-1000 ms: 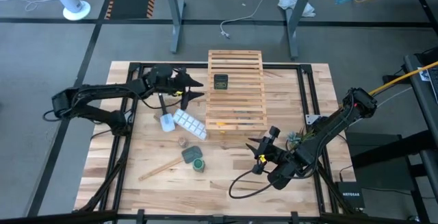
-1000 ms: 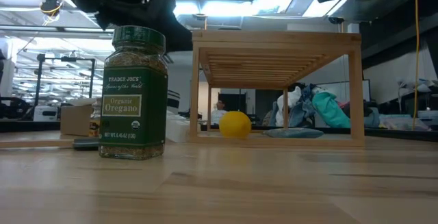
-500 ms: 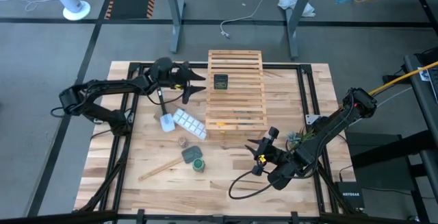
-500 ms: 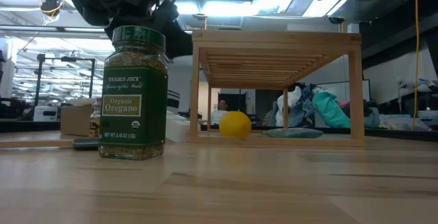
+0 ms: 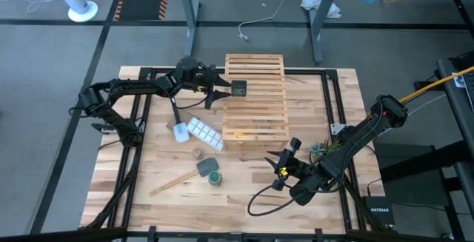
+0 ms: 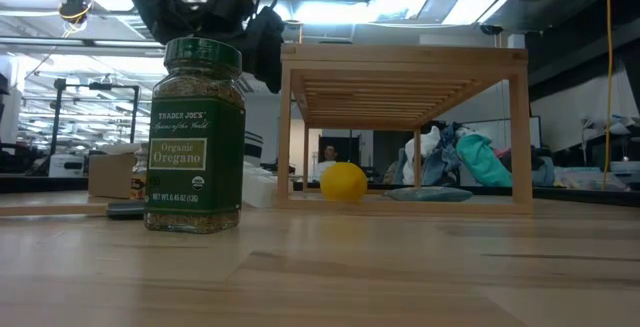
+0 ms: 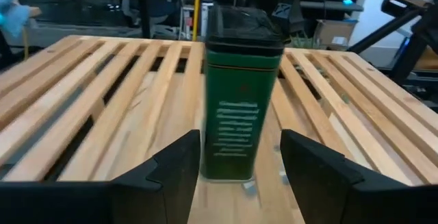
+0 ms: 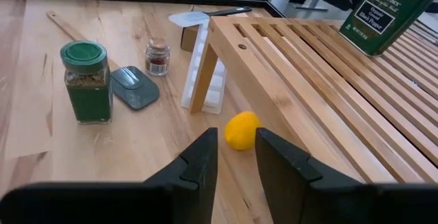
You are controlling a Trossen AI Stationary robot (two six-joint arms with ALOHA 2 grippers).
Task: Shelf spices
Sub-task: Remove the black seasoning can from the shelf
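Observation:
The dark boxy black-topped tin [image 5: 238, 88] stands upright on the top slats of the light wooden shelf [image 5: 255, 116]. My left gripper [image 5: 220, 91] is level with it, coming from the table's left. It is open, with its fingertips just short of the tin [image 7: 241, 94]. The green jar [image 5: 214, 177] and the tiny clear jar [image 5: 198, 154] stand on the table near the shelf's left side, also seen in the right wrist view as green jar [image 8: 85, 80] and tiny jar [image 8: 157, 56]. My right gripper [image 5: 285, 164] waits slightly open at the shelf's near right.
A white ice-cube tray [image 5: 204, 133] lies by the shelf's left leg. A flat grey pad [image 5: 207, 166] and a wooden stick [image 5: 174, 183] lie by the green jar. A lemon [image 8: 241, 129] sits under the shelf. Cables lie near my right arm.
My left gripper has moved toward the table's right, from beside the shelf to over its left edge, and now has the tin just ahead of its fingertips. The tin, the jars and my right arm have stayed where they were.

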